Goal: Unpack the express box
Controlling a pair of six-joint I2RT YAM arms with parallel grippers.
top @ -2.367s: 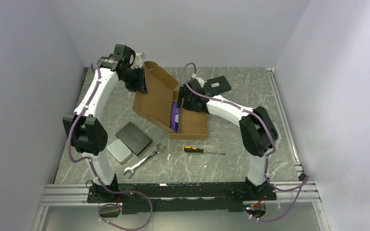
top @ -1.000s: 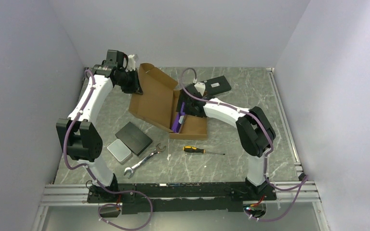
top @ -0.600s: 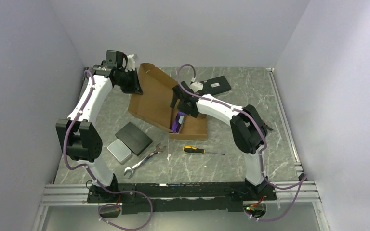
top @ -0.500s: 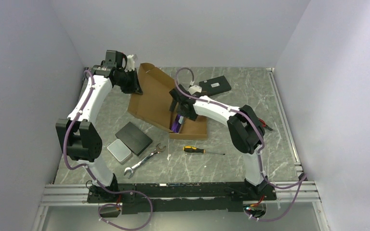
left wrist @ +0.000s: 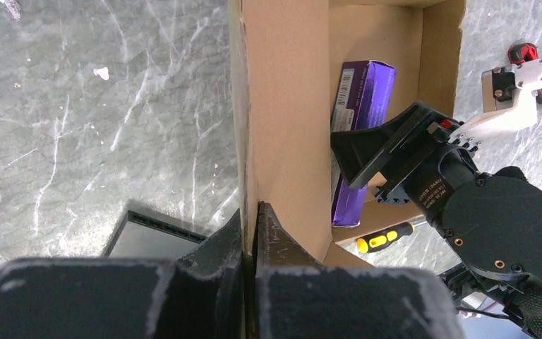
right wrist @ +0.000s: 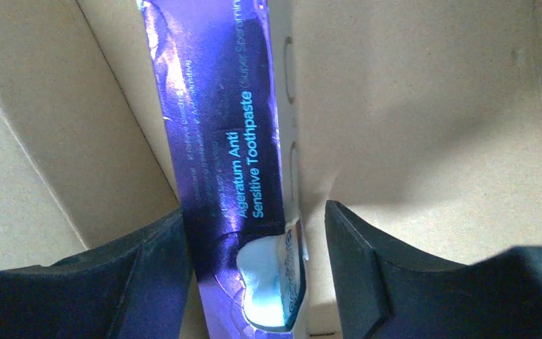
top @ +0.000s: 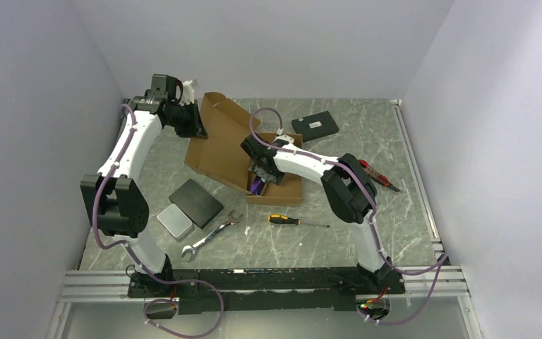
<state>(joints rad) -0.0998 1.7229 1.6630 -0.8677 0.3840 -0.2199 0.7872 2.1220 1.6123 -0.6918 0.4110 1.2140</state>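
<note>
— Here, past the screwdriver (top: pixel 293 221) on the bench (top: pixel 339 240), we see the express box (top: pixel 227 145) mid-bench, lid up, with our right end effector (right wrist: pixel 250 226) spread astride the purple toothpaste carton (right wrist: pixel 233 141) inside, not yet gripping as far as we can tell.

— And the far one?

— Our left end effector (left wrist: pixel 250 219) pinches the lid's edge. We'd say: centre on the carton's long sides, close squarely, and lift straight up clear of the cardboard wall while the left holds the lid back.

A glossy purple cardboard toothpaste carton (right wrist: pixel 233 162) is seen lying on the floor of the plain brown cardboard express box (right wrist: pixel 423 106), flanked by the spread black fingers (right wrist: pixel 148 261) of the right gripper (right wrist: pixel 254 219).
</note>
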